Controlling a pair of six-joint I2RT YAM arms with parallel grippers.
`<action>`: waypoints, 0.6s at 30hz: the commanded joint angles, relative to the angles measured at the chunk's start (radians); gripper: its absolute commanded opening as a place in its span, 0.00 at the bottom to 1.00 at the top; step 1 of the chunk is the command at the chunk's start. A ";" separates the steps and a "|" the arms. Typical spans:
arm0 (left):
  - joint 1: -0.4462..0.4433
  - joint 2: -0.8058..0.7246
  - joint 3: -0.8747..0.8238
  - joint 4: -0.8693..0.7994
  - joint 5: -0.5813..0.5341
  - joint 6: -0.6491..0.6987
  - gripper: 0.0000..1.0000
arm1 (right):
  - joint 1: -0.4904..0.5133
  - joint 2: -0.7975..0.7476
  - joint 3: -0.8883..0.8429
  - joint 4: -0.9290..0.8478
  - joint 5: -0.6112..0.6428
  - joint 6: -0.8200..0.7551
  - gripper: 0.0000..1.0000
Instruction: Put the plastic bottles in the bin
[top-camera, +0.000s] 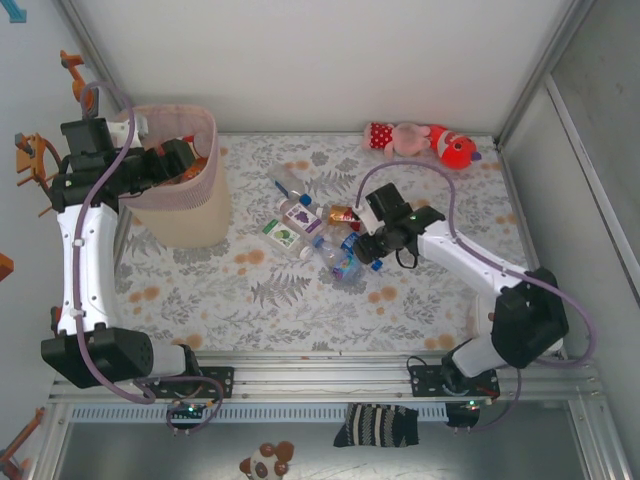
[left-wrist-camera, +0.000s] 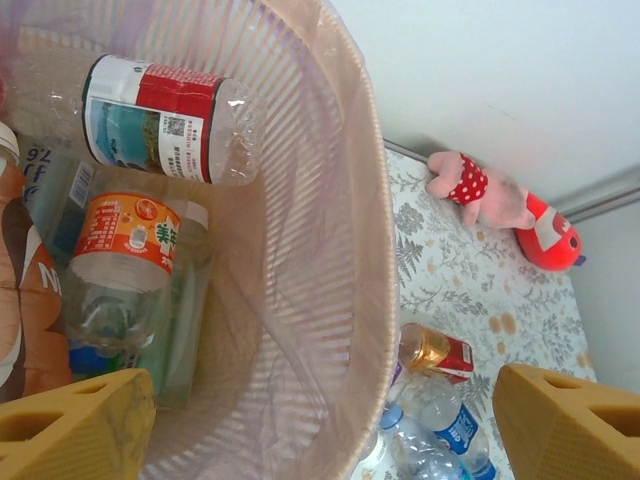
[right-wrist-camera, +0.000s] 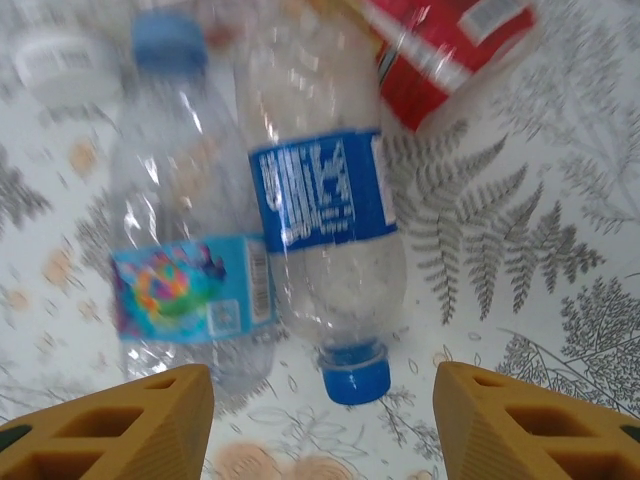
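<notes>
The loose plastic bottles (top-camera: 320, 235) lie in a huddle at the middle of the overhead view. They rest on the surface (top-camera: 300, 310), a white cloth printed with grey ferns and orange blossoms. White panels (top-camera: 300, 60) and metal framing (top-camera: 535, 80) close the cell in at the back and sides. A pink-and-red plush toy (top-camera: 420, 142) lies along the back wall, upper right of the huddle and well apart from it.

The bin (top-camera: 190, 215), a pale pink perforated basket, stands at the upper left of the overhead view, also well apart from the huddle. Through my left wrist camera I look down into it. A red-and-white labelled bottle (left-wrist-camera: 160, 120) lies across the top, an orange-labelled bottle (left-wrist-camera: 125, 270) is below it, and a brown bottle (left-wrist-camera: 20, 300) sits at the left edge of the frame.

My left pincer (top-camera: 180, 162) hangs over the bin's mouth. Its yellow fingers (left-wrist-camera: 85, 425) stand wide apart with nothing between them, released.

My right pincer (top-camera: 365, 248) is down at the right side of the huddle. In its wrist view a clear bottle with a dark blue label (right-wrist-camera: 325, 230) lies cap toward the camera. A bottle with a pale blue picture label (right-wrist-camera: 185, 290) touches its left side, and a red-labelled bottle (right-wrist-camera: 450, 50) is at the upper right. This pincer's fingers (right-wrist-camera: 530, 425) stand either side of the dark-blue-labelled bottle's capped end, apart from it and gripping nothing.
</notes>
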 joint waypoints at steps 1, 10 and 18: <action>0.006 -0.031 -0.010 0.016 0.028 -0.009 0.87 | -0.002 0.040 -0.023 -0.061 0.042 -0.179 0.58; 0.006 -0.052 -0.025 0.013 0.025 -0.010 0.87 | -0.035 0.161 -0.041 -0.005 0.074 -0.226 0.54; 0.005 -0.055 -0.024 0.007 0.024 -0.006 0.87 | -0.047 0.240 -0.054 0.040 0.050 -0.221 0.51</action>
